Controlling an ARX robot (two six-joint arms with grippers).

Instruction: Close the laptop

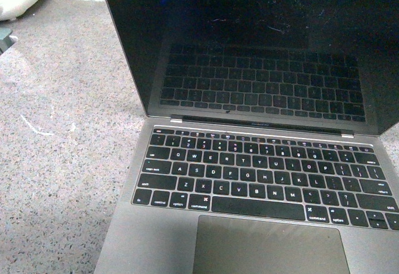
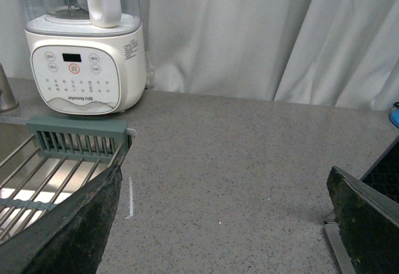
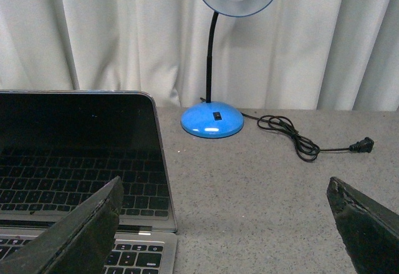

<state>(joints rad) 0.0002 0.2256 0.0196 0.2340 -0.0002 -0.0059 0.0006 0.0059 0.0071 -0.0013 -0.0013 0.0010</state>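
- While one laptop (image 1: 268, 161) is sitting open on the speckled grey desk (image 1: 62, 161), its scratched black screen is standing up behind the keyboard and mirroring the keys.
- Two hands are showing, one in each wrist view; neither is appearing in the front view.
- One white kitchen appliance (image 2: 84, 62), one wire rack (image 2: 37, 180), one blue lamp (image 3: 212, 121) and one loose black cord (image 3: 293, 137) are also lying or standing on the desk.
- The front view alone is showing the trackpad and the whole keyboard.
- The left wrist view is showing the appliance and the rack, with a white curtain (image 2: 249, 30) hanging behind them.
- The right wrist view is showing the lamp and the cord, both standing beyond the laptop's right-hand screen corner and apart from it.
- The left hand (image 2: 218, 224) is hovering over bare desk with its fingers (image 2: 68, 224) spread wide, holding nothing.
- The right hand (image 3: 221, 230) is likewise gaping wide and gripping nothing, one finger showing in front of the laptop's keyboard and the other over bare desk.
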